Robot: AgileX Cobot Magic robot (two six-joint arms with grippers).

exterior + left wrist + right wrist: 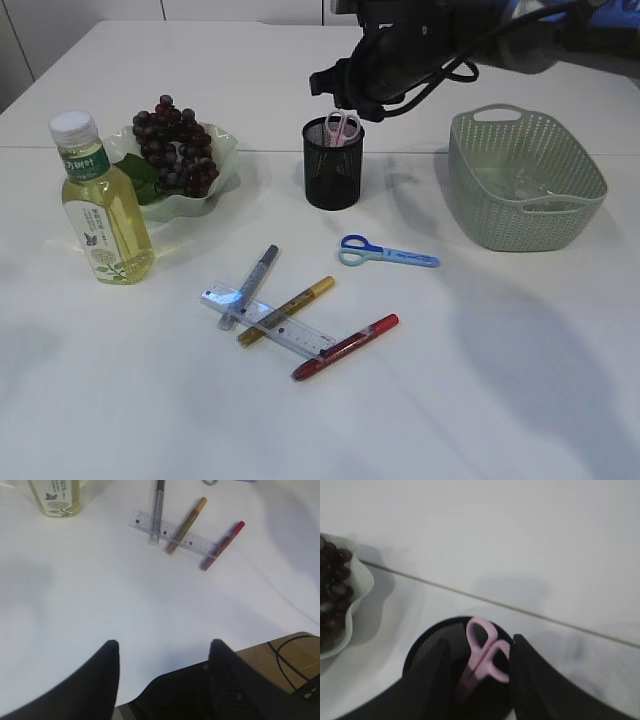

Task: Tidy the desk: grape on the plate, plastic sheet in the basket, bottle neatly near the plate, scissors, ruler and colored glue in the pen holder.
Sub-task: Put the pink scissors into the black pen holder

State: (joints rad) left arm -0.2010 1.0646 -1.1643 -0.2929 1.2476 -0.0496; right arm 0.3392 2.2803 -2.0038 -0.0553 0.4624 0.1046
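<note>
The right gripper (343, 108) hangs just above the black mesh pen holder (333, 165), and the exterior view shows its dark fingers, as does the right wrist view: two fingers (432, 680) spread on either side of the pink scissors (482, 652), which stand handles-up inside the holder; whether the pads touch the handles is hard to tell, though the jaws look apart rather than clamped. The left gripper (165, 652) appears only in its own wrist view (the exterior view does not show it), its two fingers parted over bare table with nothing between them. That view also cuts off the bottle (55, 497) at the top edge and shows a brown floor patch with cables (295, 652) past the table edge. The exterior view gives the rest: grapes (176, 145) on the pale green plate (222, 140), the bottle standing just beside it, blue scissors (385, 252) lying flat, and a clear ruler (272, 322) crossed by a silver glue pen (250, 285), a gold glue pen (287, 310) and a red glue pen (346, 346). The green basket (480, 170) holds something clear, hard to make out. The white table (500, 380) has a seam running across it.
</note>
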